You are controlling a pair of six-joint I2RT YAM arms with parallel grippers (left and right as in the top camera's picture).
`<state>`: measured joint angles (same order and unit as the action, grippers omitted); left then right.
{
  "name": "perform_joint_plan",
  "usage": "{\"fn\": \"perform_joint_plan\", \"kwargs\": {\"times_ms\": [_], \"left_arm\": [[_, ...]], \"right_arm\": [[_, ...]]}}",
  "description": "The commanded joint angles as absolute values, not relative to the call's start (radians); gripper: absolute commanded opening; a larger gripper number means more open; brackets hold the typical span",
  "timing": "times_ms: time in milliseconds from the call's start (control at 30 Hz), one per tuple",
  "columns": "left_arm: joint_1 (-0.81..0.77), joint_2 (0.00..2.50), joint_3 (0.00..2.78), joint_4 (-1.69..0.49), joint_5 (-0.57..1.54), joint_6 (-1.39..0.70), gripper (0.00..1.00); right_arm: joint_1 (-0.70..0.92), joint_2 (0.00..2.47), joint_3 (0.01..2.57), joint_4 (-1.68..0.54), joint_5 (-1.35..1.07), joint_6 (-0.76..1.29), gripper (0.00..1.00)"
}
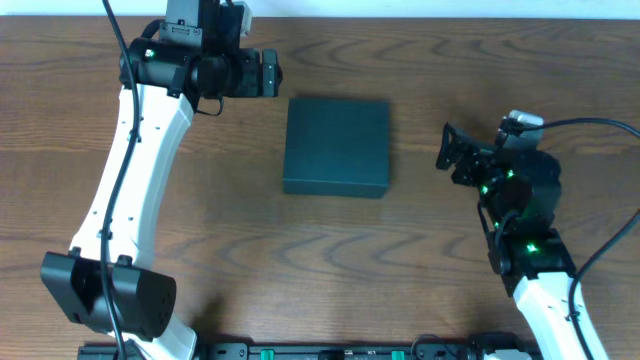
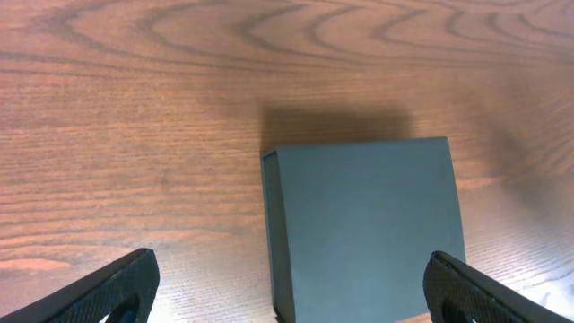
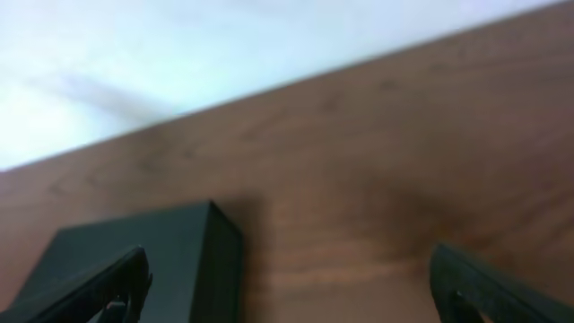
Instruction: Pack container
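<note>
Left gripper (image 1: 272, 72): jaws spread wide, holding nothing, touching nothing. It hangs just off the container's (image 1: 337, 145) far-left corner. Right gripper (image 1: 443, 146): jaws also wide apart and empty, sitting right of the container with a clear gap. The container is a dark teal-green rectangular box, matte, lid lying flat and shut. It rests on the wood-grain table (image 1: 300, 260) mid-scene, between the two grippers.

The brown wooden table (image 1: 330, 270) carries a closed dark green box (image 1: 337, 146). It lies flat between the left gripper (image 1: 275, 72) and the right gripper (image 1: 445, 147), touching neither.
</note>
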<state>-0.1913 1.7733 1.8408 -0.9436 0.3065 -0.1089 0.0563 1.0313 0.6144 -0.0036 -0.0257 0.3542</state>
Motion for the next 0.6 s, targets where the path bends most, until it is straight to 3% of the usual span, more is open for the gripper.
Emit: {"fn": "perform_joint_plan", "kwargs": {"times_ms": [0, 567], "left_arm": [[-0.192, 1.745, 1.860, -0.950, 0.295, -0.120, 0.95], [-0.192, 1.745, 1.860, -0.953, 0.282, -0.105, 0.95]], "right_arm": [[0.054, 1.025, 0.627, -0.053, -0.015, 0.347, 0.99], [0.054, 1.025, 0.627, -0.429, -0.015, 0.347, 0.99]]}}
